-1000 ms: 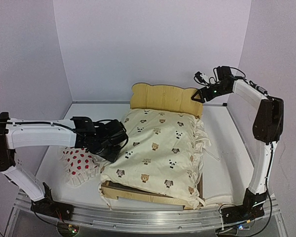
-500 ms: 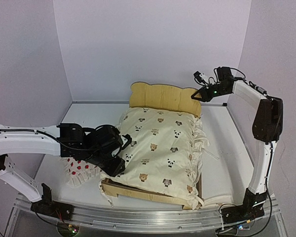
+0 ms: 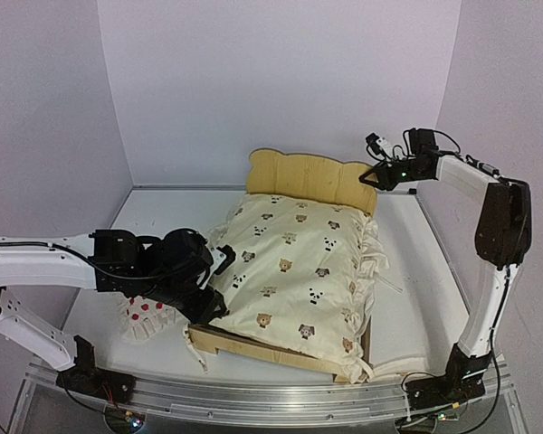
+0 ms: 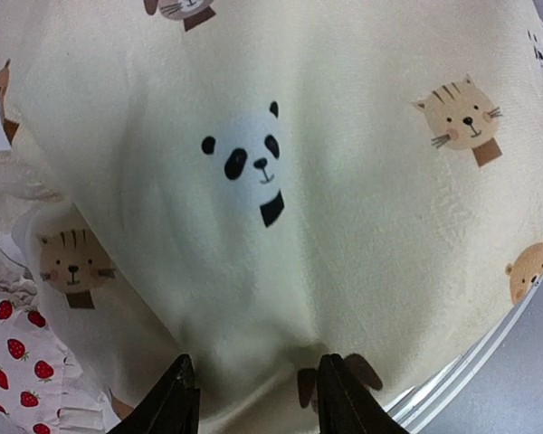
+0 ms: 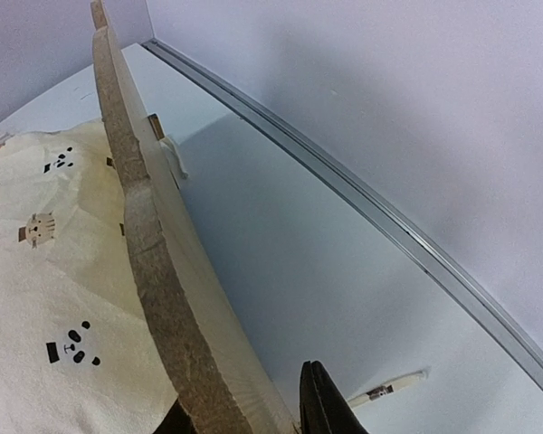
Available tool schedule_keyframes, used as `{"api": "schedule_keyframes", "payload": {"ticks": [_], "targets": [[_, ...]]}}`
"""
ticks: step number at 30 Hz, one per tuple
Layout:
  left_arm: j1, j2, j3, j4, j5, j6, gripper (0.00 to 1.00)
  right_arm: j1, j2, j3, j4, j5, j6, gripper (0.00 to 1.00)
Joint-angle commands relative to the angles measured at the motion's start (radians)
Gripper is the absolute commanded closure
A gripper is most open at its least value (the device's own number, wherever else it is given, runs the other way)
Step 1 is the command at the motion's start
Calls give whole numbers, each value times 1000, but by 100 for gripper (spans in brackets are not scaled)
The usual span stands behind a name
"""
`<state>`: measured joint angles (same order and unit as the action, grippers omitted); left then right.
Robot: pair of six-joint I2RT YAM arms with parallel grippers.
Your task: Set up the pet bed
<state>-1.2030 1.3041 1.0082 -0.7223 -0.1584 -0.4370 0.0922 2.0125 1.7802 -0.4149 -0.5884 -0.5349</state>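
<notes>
Having been clamped onto the headboard (image 3: 303, 176) corner, the right hand (image 3: 373, 177) is joined by the left hand (image 4: 256, 402), still part open at the quilt (image 3: 299, 262), while the pet bed (image 3: 244, 342), mid-counter (image 3: 421, 271), is seen turned slightly, so repositioning is judged begun.

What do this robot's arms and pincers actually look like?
Each is a chain of smooth white tubes joined by chunky black joints. On the left arm a thin black cable runs along the white tube; the right arm has loose black wiring and a small green light near its tip. The left pincer and right pincer have two black, tapered fingers each.
</notes>
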Motion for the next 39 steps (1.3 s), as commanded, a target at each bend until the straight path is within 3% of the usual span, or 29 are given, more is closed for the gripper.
{"api": "schedule_keyframes", "payload": {"ticks": [1, 16, 31, 39], "targets": [[-6, -33, -19, 20, 1, 10, 55, -30, -88, -79, -67, 76, 144, 100], [-6, -33, -44, 89, -15, -7, 57, -85, -268, -318, -24, 149, 261, 100], [14, 82, -65, 127, -273, -119, 54, -85, -596, -683, -14, 246, 471, 100], [93, 100, -77, 145, -298, -150, 55, -85, -742, -807, -18, 320, 625, 100]]}}
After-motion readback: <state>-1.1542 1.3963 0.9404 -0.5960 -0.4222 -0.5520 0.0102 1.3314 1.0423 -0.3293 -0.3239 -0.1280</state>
